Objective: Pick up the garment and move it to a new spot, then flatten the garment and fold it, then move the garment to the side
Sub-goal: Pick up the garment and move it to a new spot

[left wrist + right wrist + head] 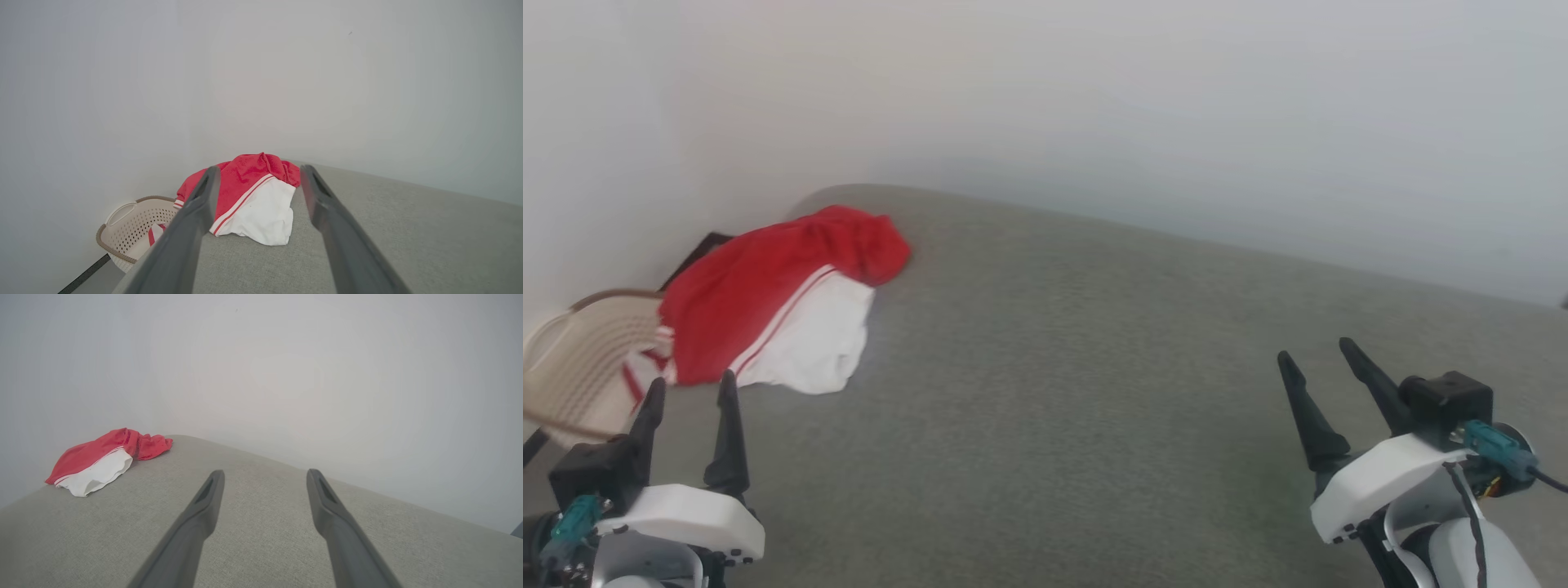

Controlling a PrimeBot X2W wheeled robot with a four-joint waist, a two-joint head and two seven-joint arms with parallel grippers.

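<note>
The garment (768, 302), a red jersey with a white panel and red-striped white trim, lies bunched at the far left corner of the grey surface, one end hanging over the edge toward a basket. Its number and lettering are hidden in the folds. My left gripper (690, 388) is open just short of the cloth, fingers pointing at it; the left wrist view frames the garment (249, 196) between the open fingers (204, 196). My right gripper (1319, 351) is open at the lower right, far from the garment (102, 461), over bare surface.
A cream perforated laundry basket (572, 376) with a brown rim stands off the surface's left edge, beside the wall, holding a strip of the trim (154, 234). The grey cloth-covered surface (1094, 392) stretches wide to the right. Pale walls close the back and left.
</note>
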